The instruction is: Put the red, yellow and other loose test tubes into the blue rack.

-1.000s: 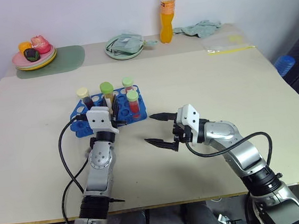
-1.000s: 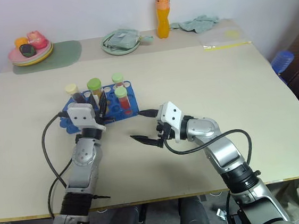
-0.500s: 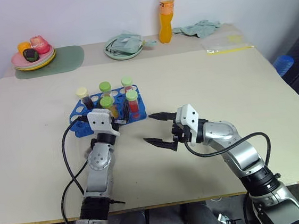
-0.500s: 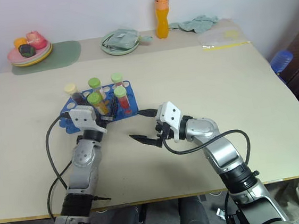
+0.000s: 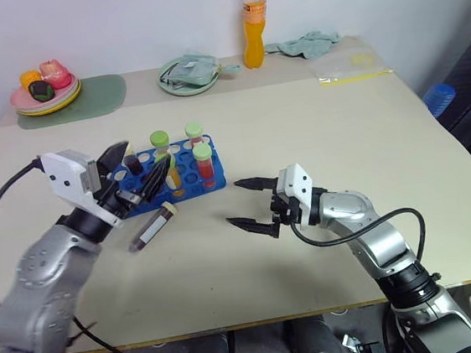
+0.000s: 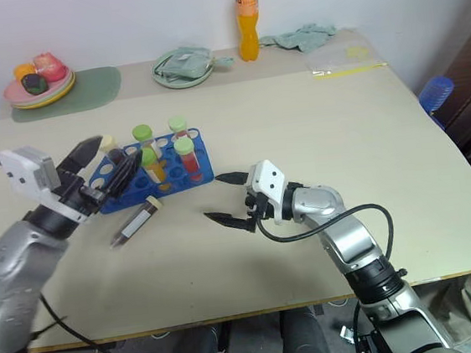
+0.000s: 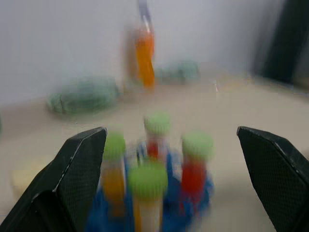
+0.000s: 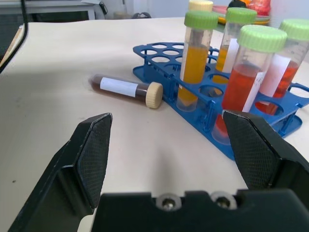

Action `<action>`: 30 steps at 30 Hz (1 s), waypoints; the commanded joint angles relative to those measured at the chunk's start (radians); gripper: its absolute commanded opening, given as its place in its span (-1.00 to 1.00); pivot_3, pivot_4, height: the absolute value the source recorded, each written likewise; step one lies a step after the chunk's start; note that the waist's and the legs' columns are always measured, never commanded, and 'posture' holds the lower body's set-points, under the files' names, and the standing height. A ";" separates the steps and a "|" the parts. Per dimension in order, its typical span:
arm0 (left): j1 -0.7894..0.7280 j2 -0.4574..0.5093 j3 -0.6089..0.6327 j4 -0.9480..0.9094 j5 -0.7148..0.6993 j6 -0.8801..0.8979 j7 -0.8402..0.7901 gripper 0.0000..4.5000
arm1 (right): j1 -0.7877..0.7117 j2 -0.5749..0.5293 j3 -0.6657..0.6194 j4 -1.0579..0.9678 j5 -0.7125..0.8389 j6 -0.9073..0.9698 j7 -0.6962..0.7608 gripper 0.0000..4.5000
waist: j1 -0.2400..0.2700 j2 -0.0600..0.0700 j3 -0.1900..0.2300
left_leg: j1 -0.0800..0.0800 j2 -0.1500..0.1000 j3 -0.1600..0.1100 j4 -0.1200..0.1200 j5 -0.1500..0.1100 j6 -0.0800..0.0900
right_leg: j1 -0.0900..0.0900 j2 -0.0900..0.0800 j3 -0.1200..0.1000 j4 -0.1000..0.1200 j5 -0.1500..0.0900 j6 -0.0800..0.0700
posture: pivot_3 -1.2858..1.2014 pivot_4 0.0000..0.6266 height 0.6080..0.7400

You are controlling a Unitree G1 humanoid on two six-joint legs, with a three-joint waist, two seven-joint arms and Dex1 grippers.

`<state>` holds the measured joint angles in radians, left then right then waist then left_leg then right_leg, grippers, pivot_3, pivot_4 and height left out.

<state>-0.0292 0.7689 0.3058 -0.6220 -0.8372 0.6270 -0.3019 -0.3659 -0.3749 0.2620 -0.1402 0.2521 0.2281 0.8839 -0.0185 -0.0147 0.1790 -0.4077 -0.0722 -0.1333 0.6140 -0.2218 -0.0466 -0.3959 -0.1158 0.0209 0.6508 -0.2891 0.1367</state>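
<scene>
The blue rack (image 5: 187, 180) stands left of centre on the table, and several capped test tubes stand in it. Among them are a yellow one (image 8: 194, 63), a red one (image 8: 245, 81) and a cream-capped one (image 8: 200, 5) at the back. A dark test tube with a cream cap and white label (image 5: 153, 226) lies loose on the table just in front of the rack. My left gripper (image 5: 143, 159) hovers open and empty above the rack's left end. My right gripper (image 5: 233, 204) is open and empty, low over the table to the right of the rack and pointing at it.
Along the far edge of the table are an orange drink bottle (image 5: 251, 23), a green plate with a cloth (image 5: 187, 72), a plate of fruit (image 5: 44, 85) on a green mat, a crumpled cloth (image 5: 302, 45) and a clear bag (image 5: 350, 65). A black cable trails from my left arm.
My left gripper let go of the yellow tube in the rack, opened wide and drew back, up and to the left. That uncovered the dark tube lying in front. My right gripper stayed still.
</scene>
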 commanded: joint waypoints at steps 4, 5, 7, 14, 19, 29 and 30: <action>-0.137 0.353 -0.058 0.011 -0.131 0.588 0.034 0.98 | -0.024 0.013 -0.005 0.006 0.008 -0.036 0.021 0.79 | 0.004 0.000 0.001 | 0.000 0.000 0.000 0.000 0.000 0.000 | 0.001 0.001 -0.001 -0.001 0.000 0.000 | 0.03 -0.52 1.00; -0.200 0.369 -0.080 0.040 -0.188 0.663 -0.001 0.98 | -0.025 0.015 -0.005 0.007 0.007 -0.037 0.020 0.79 | 0.004 0.000 0.001 | 0.001 0.000 0.000 0.000 0.000 0.000 | 0.001 0.001 -0.001 -0.001 0.000 0.000 | 0.03 -0.52 1.00; -0.322 0.363 -0.139 0.104 -0.235 0.798 -0.025 0.98 | -0.021 0.015 -0.005 0.007 0.004 -0.040 0.018 0.79 | 0.003 -0.001 0.001 | 0.000 0.000 0.000 0.000 0.000 0.000 | 0.001 0.001 -0.001 -0.001 0.000 0.000 | 0.03 -0.52 1.00; -0.551 0.243 -0.327 0.243 -0.152 0.974 -0.029 0.98 | 0.003 0.016 -0.005 -0.020 -0.004 -0.030 -0.010 0.79 | -0.003 -0.001 0.001 | 0.000 0.000 0.000 -0.001 0.001 -0.002 | -0.001 0.001 0.000 0.000 0.000 0.000 | 0.03 -0.52 1.00; -0.617 0.203 -0.440 0.312 -0.050 0.976 -0.043 0.98 | 0.015 0.001 -0.009 -0.046 0.008 -0.007 -0.008 0.79 | 0.000 -0.001 0.001 | 0.000 0.000 0.000 -0.001 0.001 -0.002 | -0.001 0.001 0.000 0.000 0.000 0.000 | 0.03 -0.52 1.00; -0.638 0.136 -0.509 0.391 0.096 0.929 -0.087 0.75 | 0.041 -0.008 -0.010 -0.083 0.008 0.014 -0.023 0.79 | -0.001 -0.001 0.001 | -0.001 0.000 0.000 -0.001 0.001 -0.002 | -0.002 0.001 0.001 0.000 0.000 0.000 | 0.03 -0.52 1.00; -0.632 0.143 -0.517 0.382 0.104 0.923 -0.098 0.60 | 0.041 -0.007 -0.009 -0.083 0.009 0.014 -0.024 0.79 | -0.001 -0.001 0.001 | -0.001 0.000 0.000 -0.001 0.001 -0.002 | -0.002 0.001 0.001 0.000 0.000 0.000 | 0.03 -0.52 1.00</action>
<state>-0.6607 0.9019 -0.2131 -0.2183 -0.7570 1.5657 -0.3831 -0.3228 -0.3864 0.2639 -0.1731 0.2495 0.2469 0.8626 -0.0195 -0.0155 0.1804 -0.4083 -0.0721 -0.1333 0.6133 -0.2206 -0.0487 -0.3976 -0.1150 0.0215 0.6510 -0.2890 0.1366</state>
